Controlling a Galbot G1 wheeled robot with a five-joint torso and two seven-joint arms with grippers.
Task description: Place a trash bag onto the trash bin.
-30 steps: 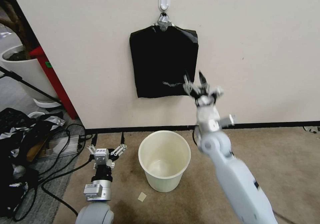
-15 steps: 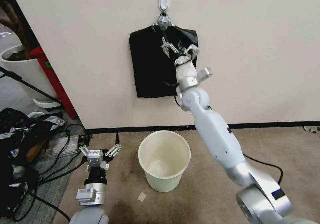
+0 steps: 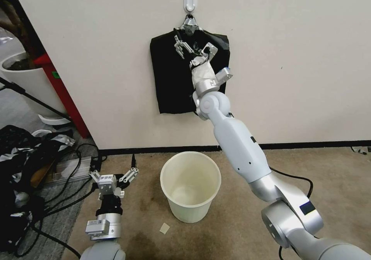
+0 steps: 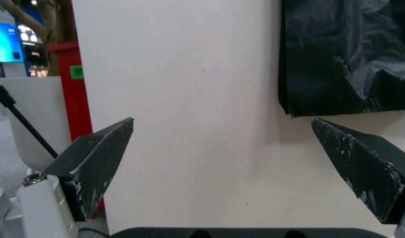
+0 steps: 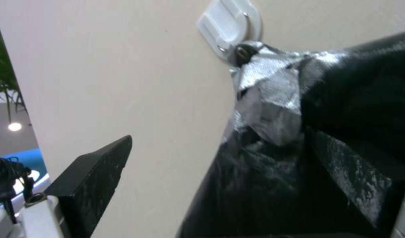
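Head view: the right hand (image 3: 192,48) has climbed from the pack's lower right edge a second ago to the upper part of the pack (image 3: 170,78) of black bags on the wall, at about 12 o'clock from the bin (image 3: 191,186). Its fingers are spread and hold nothing. No single bag is pulled loose yet. The pack hangs from a white hook (image 3: 190,2) by a grey taped neck (image 3: 189,23). The bin stands empty and unlined on the floor below. The left hand (image 3: 113,175) sits low at 9 o'clock from the bin, fingers apart, idle; it has drifted slightly left. Left wrist view: both fingers (image 4: 96,158) wide apart, facing bare wall, pack corner (image 4: 343,59) off to one side. Right wrist view: hook (image 5: 228,23) and taped neck (image 5: 268,99) close ahead, one finger (image 5: 92,178) beside the wall. Judgement: reach nearly done, pinch comes next.
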